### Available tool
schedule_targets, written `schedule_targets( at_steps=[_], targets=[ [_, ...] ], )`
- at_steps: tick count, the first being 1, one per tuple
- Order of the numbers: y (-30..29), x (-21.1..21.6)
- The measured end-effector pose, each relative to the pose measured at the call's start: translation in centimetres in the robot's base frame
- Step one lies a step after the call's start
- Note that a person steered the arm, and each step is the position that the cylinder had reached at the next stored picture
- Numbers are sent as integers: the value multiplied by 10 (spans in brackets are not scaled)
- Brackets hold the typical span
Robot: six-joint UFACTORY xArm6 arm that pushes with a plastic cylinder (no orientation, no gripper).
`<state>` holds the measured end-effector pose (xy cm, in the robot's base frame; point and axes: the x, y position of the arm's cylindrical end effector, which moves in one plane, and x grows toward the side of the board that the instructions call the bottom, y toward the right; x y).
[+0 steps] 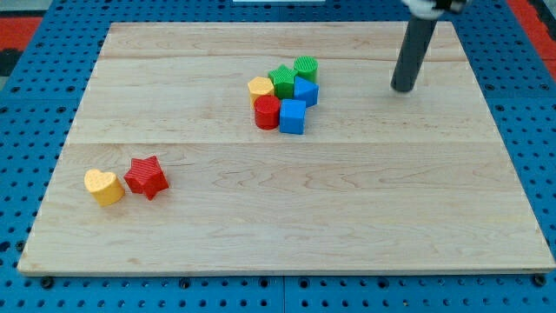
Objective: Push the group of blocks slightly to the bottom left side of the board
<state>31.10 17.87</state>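
A tight group of blocks sits above the board's middle: a green cylinder (306,68), a green star (281,80), a yellow hexagon (260,89), a blue block (306,90), a red cylinder (267,112) and a blue cube (293,116). They touch one another. My tip (402,89) rests on the board to the view's right of the group, about a hundred pixels from the blue block, level with it and touching no block.
A yellow heart (103,187) and a red star (146,177) lie side by side near the board's lower left. The wooden board (287,217) rests on a blue pegboard table (17,130).
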Motion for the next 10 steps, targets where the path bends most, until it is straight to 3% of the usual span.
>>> schedule_targets(
  at_steps=[1,2,5,6,7,8,10],
  targets=[
    [-56,-45],
    [-118,-42],
    [-221,31],
    [-209,-7],
    [-148,-24],
    [-148,7],
    [-253,70]
  ],
)
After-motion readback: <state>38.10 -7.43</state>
